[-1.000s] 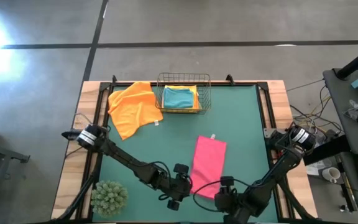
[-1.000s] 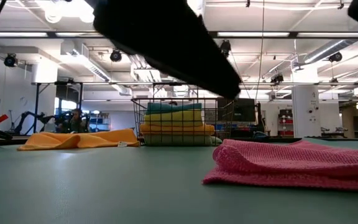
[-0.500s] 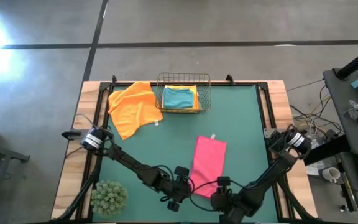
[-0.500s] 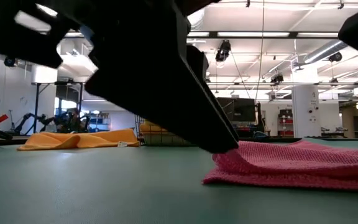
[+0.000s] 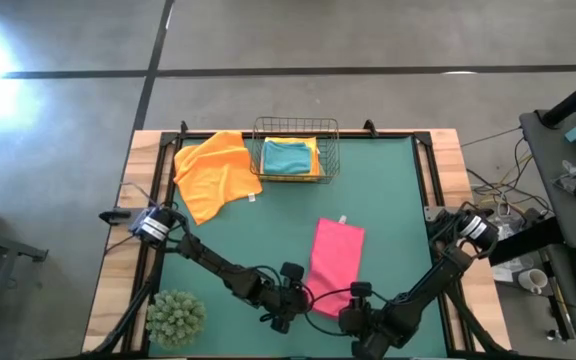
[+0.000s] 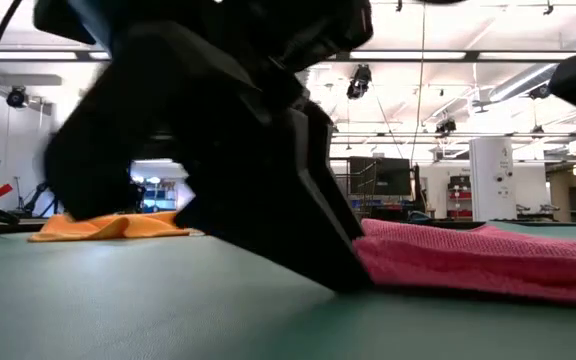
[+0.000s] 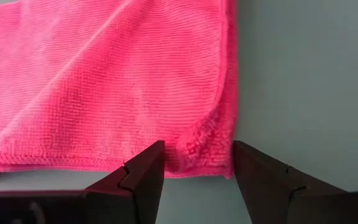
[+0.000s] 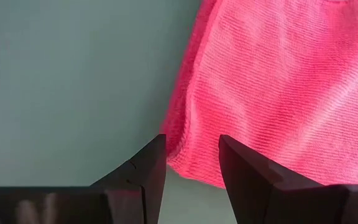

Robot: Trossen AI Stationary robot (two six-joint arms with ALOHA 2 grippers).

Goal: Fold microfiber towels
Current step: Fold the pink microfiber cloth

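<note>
A pink towel (image 5: 335,262) lies folded in a long strip on the green table, lengthwise from near to far. It also shows in the low view (image 6: 488,255). My left gripper (image 7: 197,163) is open and low at the towel's near-left corner (image 7: 207,140), one finger on each side of it. My right gripper (image 8: 192,158) is open over the near-right corner (image 8: 188,143), its fingers likewise astride it. An orange towel (image 5: 216,172) lies crumpled at the far left. A teal towel (image 5: 288,156) tops the stack in the wire basket (image 5: 326,128). My left gripper stands with its fingers on either side of the pink towel's near-left corner; I cannot tell whether they touch it. My right gripper stands astride the near-right corner in the same way; I cannot tell whether it touches.
The green spiky plant ball (image 5: 176,316) sits at the near left corner of the table. The wire basket stands at the far edge, middle. Bare green mat (image 5: 398,200) lies right of the pink towel and between it and the orange one.
My left gripper has come down to the table at the pink towel's near-left corner. My right gripper has come down a little, to the towel's near-right corner. The towel lies as before.
</note>
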